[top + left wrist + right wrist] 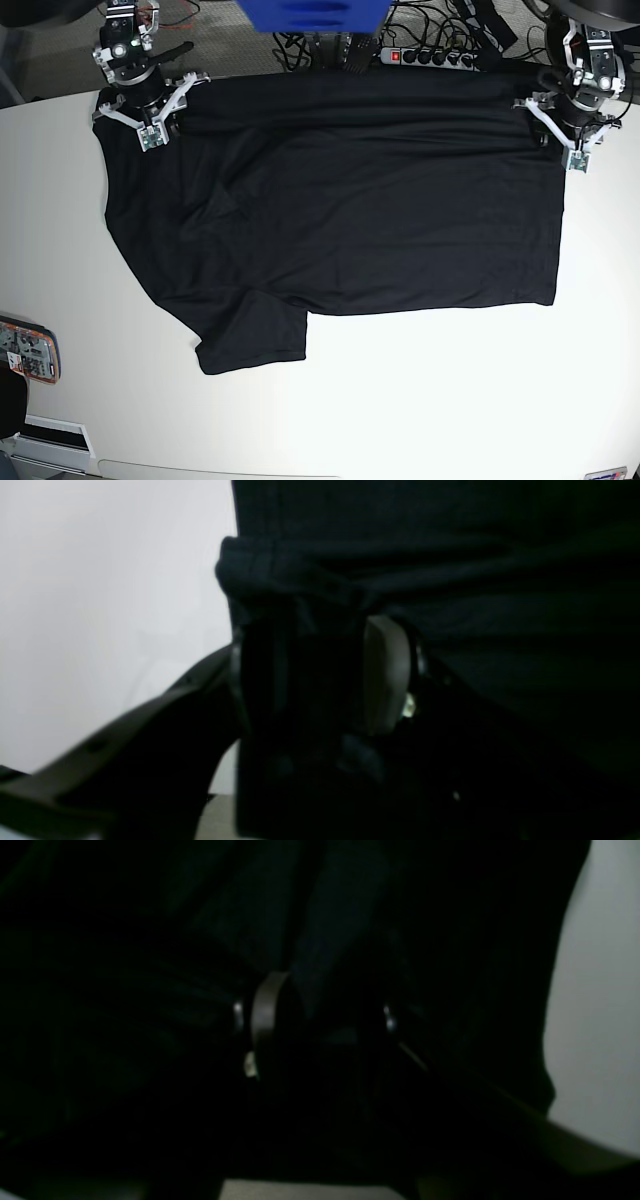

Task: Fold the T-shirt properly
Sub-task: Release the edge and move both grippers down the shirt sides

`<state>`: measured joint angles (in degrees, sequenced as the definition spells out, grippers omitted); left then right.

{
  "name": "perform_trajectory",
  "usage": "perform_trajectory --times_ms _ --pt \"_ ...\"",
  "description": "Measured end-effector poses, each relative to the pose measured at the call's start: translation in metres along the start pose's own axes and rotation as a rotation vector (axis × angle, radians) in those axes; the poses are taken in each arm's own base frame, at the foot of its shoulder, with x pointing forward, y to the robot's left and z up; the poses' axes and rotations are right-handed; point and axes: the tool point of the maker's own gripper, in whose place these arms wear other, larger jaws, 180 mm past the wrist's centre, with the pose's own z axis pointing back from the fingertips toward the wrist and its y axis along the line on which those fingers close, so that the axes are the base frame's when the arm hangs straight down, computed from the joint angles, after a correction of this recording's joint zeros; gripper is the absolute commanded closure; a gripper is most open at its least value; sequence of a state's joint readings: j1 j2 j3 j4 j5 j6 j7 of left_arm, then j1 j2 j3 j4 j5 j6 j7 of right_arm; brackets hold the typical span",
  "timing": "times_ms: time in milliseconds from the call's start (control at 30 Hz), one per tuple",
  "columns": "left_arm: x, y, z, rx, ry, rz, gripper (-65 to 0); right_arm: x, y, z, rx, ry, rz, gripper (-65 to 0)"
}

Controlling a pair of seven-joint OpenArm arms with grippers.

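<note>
Both grippers, left gripper (575,118) and right gripper (140,100), are part open at the T-shirt's (340,210) far edge on the table (420,400); once they pinch it, lift evenly, keep cloth taut.

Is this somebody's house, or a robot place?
Probably a robot lab or workshop, not a home. Two robot arms stand at a plain white table, a power strip with tangled cables lies behind it, and the black T-shirt is spread out for practice.

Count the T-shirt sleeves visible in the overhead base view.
1. A single sleeve of the T-shirt lies flat at the near-left edge of the white table. The other sleeve may be folded under or hidden at the far edge.
</note>
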<state>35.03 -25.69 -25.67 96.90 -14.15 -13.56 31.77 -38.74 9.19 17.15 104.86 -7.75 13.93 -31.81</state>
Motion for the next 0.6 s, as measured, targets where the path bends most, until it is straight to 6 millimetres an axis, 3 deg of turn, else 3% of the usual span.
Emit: perform_trajectory --times_ms 167,433,600 --pt "0.001 0.001 0.000 0.006 0.002 -0.008 -27.3 0.000 0.000 0.000 0.000 0.001 0.000 -22.1" --pt "0.016 0.024 -0.012 0.033 -0.005 -0.016 -27.3 0.001 0.002 0.000 0.008 -0.004 -0.003 -22.1" --pt "0.024 0.023 -0.017 0.035 -0.008 -0.032 -27.3 0.001 0.003 0.000 0.011 -0.004 -0.001 -22.1"
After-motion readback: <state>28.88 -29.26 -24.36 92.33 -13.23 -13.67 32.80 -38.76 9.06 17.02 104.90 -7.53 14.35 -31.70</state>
